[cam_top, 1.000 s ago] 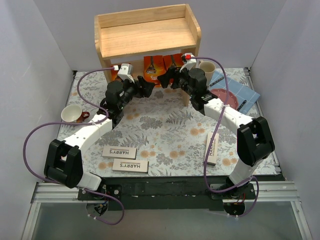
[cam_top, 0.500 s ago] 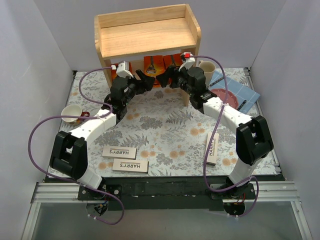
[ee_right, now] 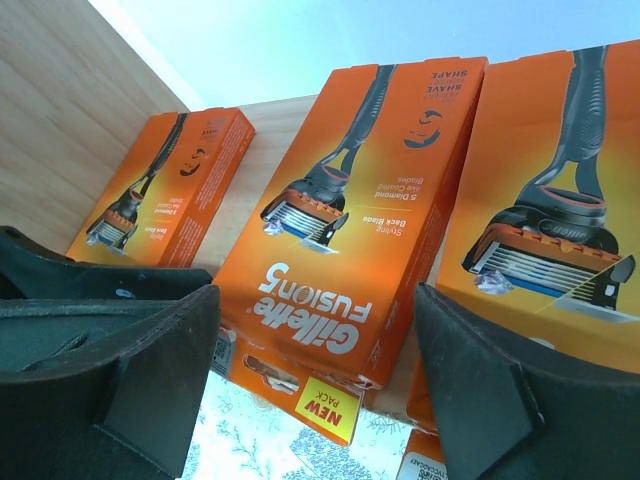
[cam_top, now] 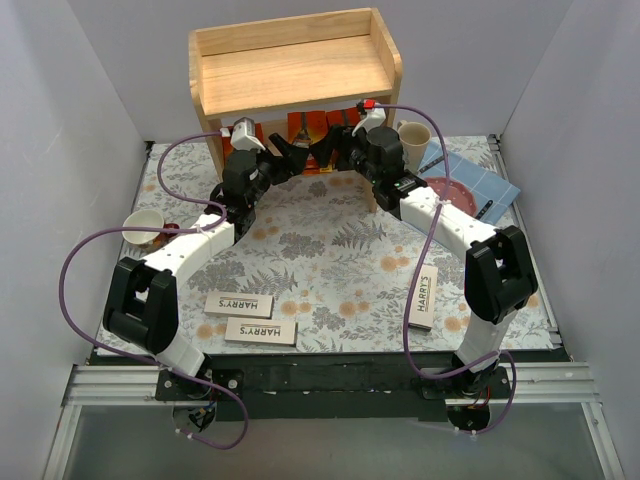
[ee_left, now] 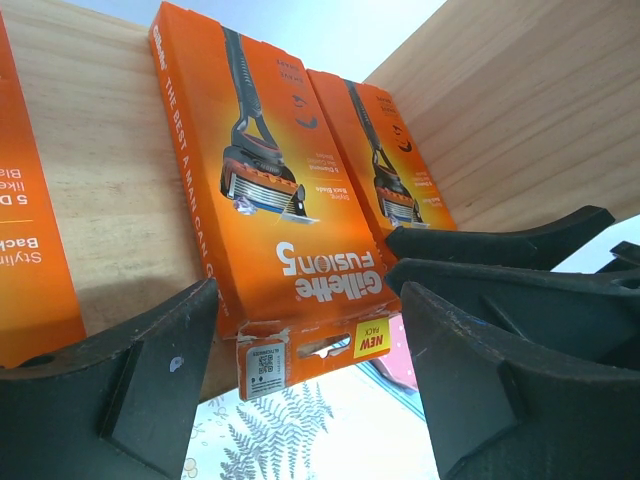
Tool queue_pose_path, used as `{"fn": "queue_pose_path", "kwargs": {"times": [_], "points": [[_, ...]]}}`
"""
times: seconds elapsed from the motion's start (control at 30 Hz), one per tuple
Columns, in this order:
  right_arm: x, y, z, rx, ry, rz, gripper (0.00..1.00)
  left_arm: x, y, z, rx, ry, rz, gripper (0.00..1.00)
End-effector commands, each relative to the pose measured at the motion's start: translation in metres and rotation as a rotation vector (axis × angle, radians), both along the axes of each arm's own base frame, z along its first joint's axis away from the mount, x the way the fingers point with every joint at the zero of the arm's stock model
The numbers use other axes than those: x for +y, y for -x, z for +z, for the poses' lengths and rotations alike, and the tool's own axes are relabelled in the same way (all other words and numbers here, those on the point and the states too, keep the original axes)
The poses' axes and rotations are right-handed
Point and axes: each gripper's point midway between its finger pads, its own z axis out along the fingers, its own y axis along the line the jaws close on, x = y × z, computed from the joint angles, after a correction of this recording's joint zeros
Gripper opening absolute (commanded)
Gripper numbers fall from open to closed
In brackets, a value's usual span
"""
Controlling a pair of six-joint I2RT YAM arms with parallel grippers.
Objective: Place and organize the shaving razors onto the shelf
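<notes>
The three orange packs stand in a row on the lower tier of the shelf (cam_top: 290, 75). The middle pack (ee_left: 270, 200) stands straight ahead of both pincers, hang-tab end nearest them and long axis upright; it leans against the back of the shelf. The left pincer (cam_top: 297, 150) and right pincer (cam_top: 325, 150) meet at this pack from either side, about equally near. Each has its fingers apart and the pack's tab end framed between them, gripping nothing. Both arms are stretched forward and inward under the upper tier. The three white boxes lie flat on the surface (cam_top: 330, 240), well behind the pincers: two (cam_top: 240, 303) (cam_top: 260, 331) near the left base, one (cam_top: 424, 297) near the right. Squaring the middle pack appears to be the step in hand.
</notes>
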Motion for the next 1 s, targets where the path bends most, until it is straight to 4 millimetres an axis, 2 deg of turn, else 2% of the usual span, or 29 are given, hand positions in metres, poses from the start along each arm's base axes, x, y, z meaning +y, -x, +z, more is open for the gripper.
{"fn": "queue_pose_path", "kwargs": {"times": [0.0,0.1,0.23,0.43,0.53,0.7,0.77,0.93,0.97], "points": [[0.014,0.004,-0.004,0.043,-0.016,0.028,0.84,-0.002,-0.002,0.0,0.024,0.011,0.006,0.73],[0.017,0.009,-0.001,0.038,-0.022,0.04,0.84,-0.002,-0.002,0.001,0.022,0.014,0.006,0.73],[0.021,0.014,0.019,-0.018,-0.03,0.06,0.83,-0.001,-0.001,0.004,0.017,0.018,0.011,0.72],[0.026,0.016,0.024,-0.033,-0.021,0.079,0.83,0.003,0.003,0.007,0.012,0.024,0.022,0.72],[0.03,0.019,0.019,-0.026,0.002,0.09,0.83,0.005,0.004,0.007,0.011,0.026,0.026,0.72],[0.035,0.024,0.004,-0.017,0.075,0.082,0.83,0.002,0.012,0.021,-0.015,0.063,-0.004,0.73],[0.036,0.026,-0.003,-0.01,0.101,0.088,0.83,0.002,0.014,0.017,-0.006,0.071,-0.005,0.73],[0.028,0.016,-0.019,0.003,0.154,0.021,0.83,0.002,0.019,0.013,0.007,0.096,-0.015,0.73],[0.028,0.015,-0.023,0.006,0.16,0.019,0.83,-0.003,0.022,0.014,0.012,0.118,-0.046,0.73]]}}
